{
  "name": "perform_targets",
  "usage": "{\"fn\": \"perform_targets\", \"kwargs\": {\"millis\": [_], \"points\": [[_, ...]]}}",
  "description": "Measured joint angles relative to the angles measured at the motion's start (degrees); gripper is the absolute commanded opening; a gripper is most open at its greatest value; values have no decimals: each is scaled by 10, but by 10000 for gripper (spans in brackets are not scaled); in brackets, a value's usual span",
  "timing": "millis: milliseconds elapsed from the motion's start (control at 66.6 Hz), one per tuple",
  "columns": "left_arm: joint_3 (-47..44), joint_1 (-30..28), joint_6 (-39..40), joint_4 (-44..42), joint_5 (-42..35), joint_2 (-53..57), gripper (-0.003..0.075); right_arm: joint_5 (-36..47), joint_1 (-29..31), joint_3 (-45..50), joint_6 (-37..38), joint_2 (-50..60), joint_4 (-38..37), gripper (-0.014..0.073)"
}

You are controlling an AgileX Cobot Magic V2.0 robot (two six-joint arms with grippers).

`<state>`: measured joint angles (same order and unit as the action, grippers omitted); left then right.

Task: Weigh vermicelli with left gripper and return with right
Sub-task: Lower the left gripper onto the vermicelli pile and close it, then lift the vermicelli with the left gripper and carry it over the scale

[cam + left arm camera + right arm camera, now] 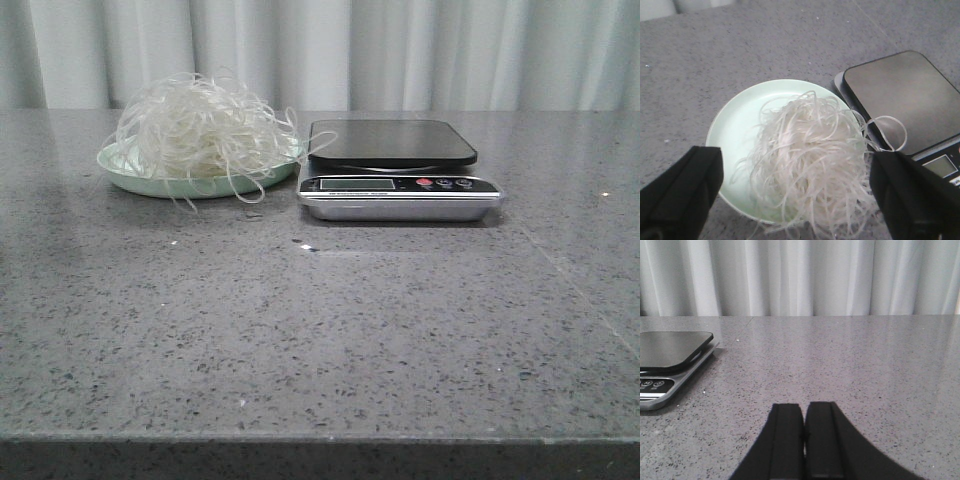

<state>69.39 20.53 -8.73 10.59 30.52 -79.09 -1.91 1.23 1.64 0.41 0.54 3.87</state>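
Note:
The vermicelli [200, 130] is a fluffy white nest of thin strands on a pale green plate [120, 172] at the back left of the table. It also shows in the left wrist view [810, 155], on the plate [735, 125]. My left gripper [795, 167] is open and hovers above the nest, one black finger [685, 185] on each side, not touching it. The scale [395, 170] stands just right of the plate with its platform bare; one loose strand loops onto it [887, 132]. My right gripper [804, 410] is shut and empty, low over the table right of the scale [670, 360]. Neither gripper shows in the front view.
The grey speckled table [320, 320] runs to a front edge near the camera. A white curtain [400, 50] hangs behind the table. Some stray strands hang over the plate's front rim onto the table [245, 195].

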Motion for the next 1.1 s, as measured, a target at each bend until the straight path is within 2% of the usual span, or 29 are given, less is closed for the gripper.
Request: {"fn": "perform_targets", "kwargs": {"millis": [315,436,496,541,556,571,586,601,616,631,661,751,856,992,1097], "points": [[107,3,0,3,73,-167,638,0,0,0,0,0,0,165],[126,3,0,5,102,-211,592,0,0,0,0,0,0,165],[132,3,0,9,110,-229,517,0,0,0,0,0,0,165],[142,3,0,12,117,-240,409,0,0,0,0,0,0,165],[142,3,0,12,117,-241,409,0,0,0,0,0,0,165],[147,3,0,12,123,-245,330,0,0,0,0,0,0,165],[149,3,0,12,125,-245,309,0,0,0,0,0,0,165],[152,3,0,13,128,-246,245,0,0,0,0,0,0,165],[153,3,0,13,129,-246,245,0,0,0,0,0,0,165],[158,3,0,13,134,-248,180,0,0,0,0,0,0,165],[165,3,0,13,140,-249,103,0,0,0,0,0,0,165],[190,3,0,13,158,-256,162,0,0,0,0,0,0,165],[228,4,0,20,181,-264,124,0,0,0,0,0,0,165],[291,17,0,36,190,-268,127,0,0,0,0,0,0,165],[336,51,0,49,175,-268,127,0,0,0,0,0,0,165]]}}
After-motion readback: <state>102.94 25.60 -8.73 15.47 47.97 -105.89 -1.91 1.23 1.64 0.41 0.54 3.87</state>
